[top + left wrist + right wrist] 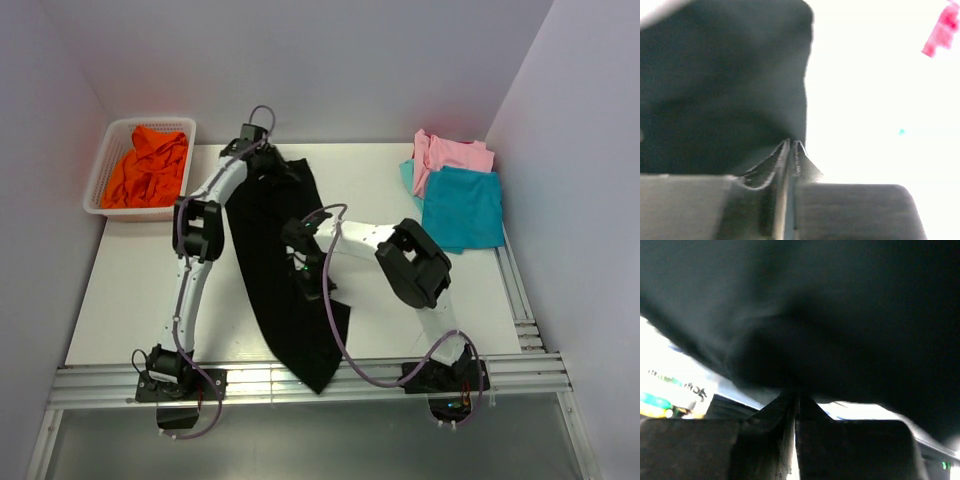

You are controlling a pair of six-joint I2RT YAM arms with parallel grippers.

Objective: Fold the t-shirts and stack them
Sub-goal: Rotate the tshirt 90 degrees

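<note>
Nearest us, the black t-shirt [290, 310] lies as a long narrow band slanting across the worktop [130, 300], its lower end spilling over the near edge. We judge it is stretched between both arms so the next fold falls straight. Midway along, the right gripper [796, 397] has its jaws pressed together, pinching black cloth that drapes over the tips. Farther back, the left gripper [792, 145] holds the band's far end, jaws all but closed on the shirt's edge. Beyond, orange t-shirts [150, 170] wait in the white basket [105, 165] on the far left; pink [450, 155] and teal [462, 208] tees lie folded together on the far right
</note>
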